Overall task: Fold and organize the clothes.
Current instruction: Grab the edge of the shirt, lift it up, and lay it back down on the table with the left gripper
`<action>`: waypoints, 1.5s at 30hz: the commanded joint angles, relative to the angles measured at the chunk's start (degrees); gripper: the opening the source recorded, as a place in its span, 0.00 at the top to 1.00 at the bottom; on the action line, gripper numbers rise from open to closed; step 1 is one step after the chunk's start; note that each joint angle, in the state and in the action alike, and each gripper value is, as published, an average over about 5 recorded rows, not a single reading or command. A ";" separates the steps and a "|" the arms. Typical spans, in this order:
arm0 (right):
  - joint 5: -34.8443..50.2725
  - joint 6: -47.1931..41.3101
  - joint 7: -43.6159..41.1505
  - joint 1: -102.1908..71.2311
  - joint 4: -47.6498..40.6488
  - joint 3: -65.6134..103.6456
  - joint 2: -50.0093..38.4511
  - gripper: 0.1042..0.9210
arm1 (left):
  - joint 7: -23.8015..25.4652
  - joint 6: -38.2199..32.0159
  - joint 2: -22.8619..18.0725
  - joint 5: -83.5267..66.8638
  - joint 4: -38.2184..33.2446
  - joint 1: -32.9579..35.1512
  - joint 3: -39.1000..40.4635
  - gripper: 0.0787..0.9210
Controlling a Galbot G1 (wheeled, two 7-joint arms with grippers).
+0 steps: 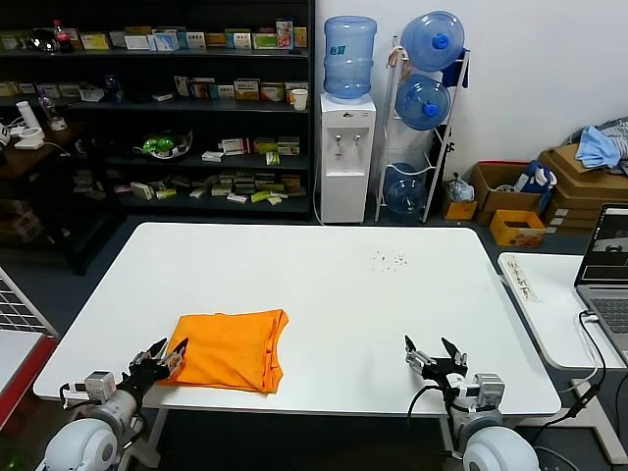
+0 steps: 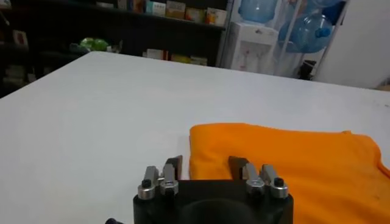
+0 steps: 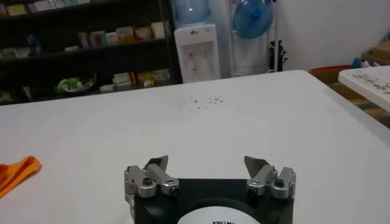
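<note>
The orange T-shirt (image 1: 231,349) lies folded on the white table (image 1: 324,285), near the front edge on the robot's left side. The left gripper (image 1: 167,355) sits at the shirt's near left corner, its fingers (image 2: 173,165) spread with the corner of the fabric between them, one finger on the bare table, the other over the cloth; no grip shows. The right gripper (image 1: 436,355) rests well apart from the shirt on the bare table, its fingers (image 3: 157,163) spread wide and empty.
</note>
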 commanded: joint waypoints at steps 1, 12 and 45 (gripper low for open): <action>0.18 -0.05 0.11 -0.12 0.42 0.18 -0.19 0.12 | 0.12 1.15 0.40 0.09 0.51 -0.39 0.31 0.50; 0.26 0.02 0.22 -0.19 0.53 0.38 -0.15 0.12 | -0.82 3.27 0.24 -0.62 -1.60 -0.46 0.30 0.88; 0.74 1.94 -0.73 1.44 -0.23 -0.89 -0.36 0.12 | 0.94 5.22 15.61 32.77 2.92 0.41 -19.02 0.98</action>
